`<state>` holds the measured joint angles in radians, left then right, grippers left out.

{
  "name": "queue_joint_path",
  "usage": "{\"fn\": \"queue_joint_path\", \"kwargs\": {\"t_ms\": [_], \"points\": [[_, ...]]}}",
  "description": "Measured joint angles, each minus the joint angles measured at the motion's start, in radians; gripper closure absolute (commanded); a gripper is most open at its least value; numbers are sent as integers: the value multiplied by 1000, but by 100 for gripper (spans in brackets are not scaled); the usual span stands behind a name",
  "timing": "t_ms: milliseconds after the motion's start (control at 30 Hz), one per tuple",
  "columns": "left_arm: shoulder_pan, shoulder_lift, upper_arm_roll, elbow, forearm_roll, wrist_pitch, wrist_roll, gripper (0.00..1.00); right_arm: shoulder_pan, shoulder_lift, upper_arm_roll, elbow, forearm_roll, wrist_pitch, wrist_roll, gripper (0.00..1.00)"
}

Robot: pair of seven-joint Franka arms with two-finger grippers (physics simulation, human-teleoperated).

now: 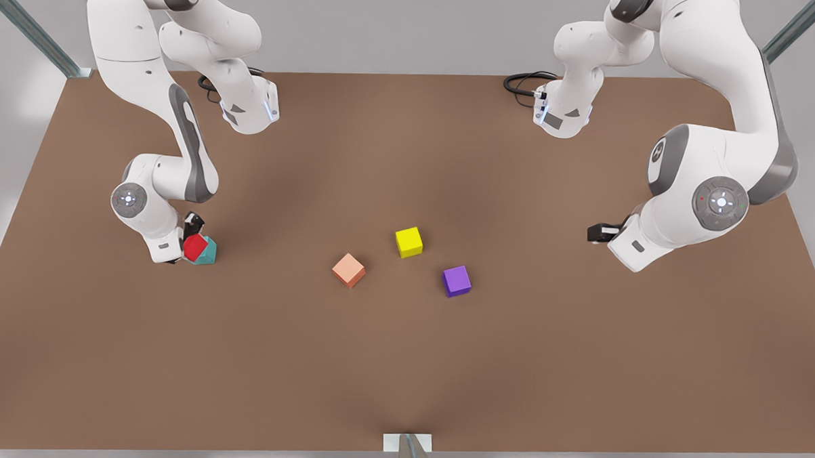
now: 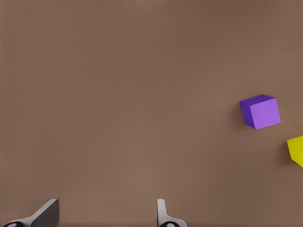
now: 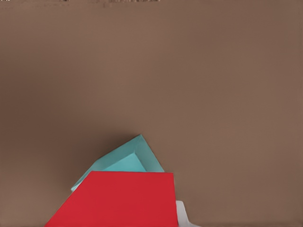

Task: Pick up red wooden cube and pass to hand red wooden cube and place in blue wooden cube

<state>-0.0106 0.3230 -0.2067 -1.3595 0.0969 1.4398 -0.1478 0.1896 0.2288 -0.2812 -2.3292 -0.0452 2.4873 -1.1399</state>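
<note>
- Red wooden cube [image 1: 195, 247] sits clamped in the right gripper [image 1: 189, 243] at the front view's left, tilted against the blue wooden cube [image 1: 207, 252] on the table [image 1: 403, 364].
- Left gripper [image 1: 596, 233] hovers at the front view's right, fingers [image 2: 162, 213] spread around nothing.
- Purple cube [image 2: 260, 111] lies near mid-table.

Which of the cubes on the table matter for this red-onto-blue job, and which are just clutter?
Task things:
red wooden cube, held by the right gripper against the blue one
blue wooden cube
left gripper, open, waiting apart

Just lying about:
yellow cube
salmon cube
purple cube
</note>
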Motion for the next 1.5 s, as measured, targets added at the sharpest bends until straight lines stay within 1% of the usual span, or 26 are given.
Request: {"fn": "queue_joint_path", "kwargs": {"t_ms": [600, 767, 900, 1067, 1167, 1200, 1267, 1333, 1367, 1433, 1500], "points": [[-14, 10, 0, 0, 17, 5, -16, 0, 13, 4, 2, 9, 25, -28, 22, 0], [-14, 14, 0, 0, 23, 9, -18, 0, 38, 4, 2, 51, 27, -49, 22, 0], [-14, 14, 0, 0, 24, 11, -19, 0, 53, 7, 2, 120, 30, -97, 24, 0], [-14, 14, 0, 1, 29, 11, -21, 0, 98, 65, 2, 295, 33, -198, 42, 0], [-14, 14, 0, 1, 30, 12, -22, 0, 109, 96, 3, 401, 42, -293, 88, 0], [-14, 14, 0, 1, 31, 12, -22, 0, 107, 127, 3, 486, 56, -358, 122, 0], [-13, 14, 0, 1, 31, 12, -22, 0, 90, 272, -2, 758, 115, -552, 204, 0], [-12, 15, 0, 1, 31, 12, -22, 0, 85, 333, -6, 971, 157, -746, 299, 0], [-12, 16, 0, 0, 31, 13, -22, 0, 85, 341, -15, 1075, 168, -838, 347, 0], [-12, 18, 0, 0, 31, 13, -22, 0, 83, 311, -39, 1201, 165, -980, 437, 0], [-11, 19, 0, 0, 31, 13, -23, 0, 42, 225, -21, 1227, 145, -1074, 517, 0]]}}
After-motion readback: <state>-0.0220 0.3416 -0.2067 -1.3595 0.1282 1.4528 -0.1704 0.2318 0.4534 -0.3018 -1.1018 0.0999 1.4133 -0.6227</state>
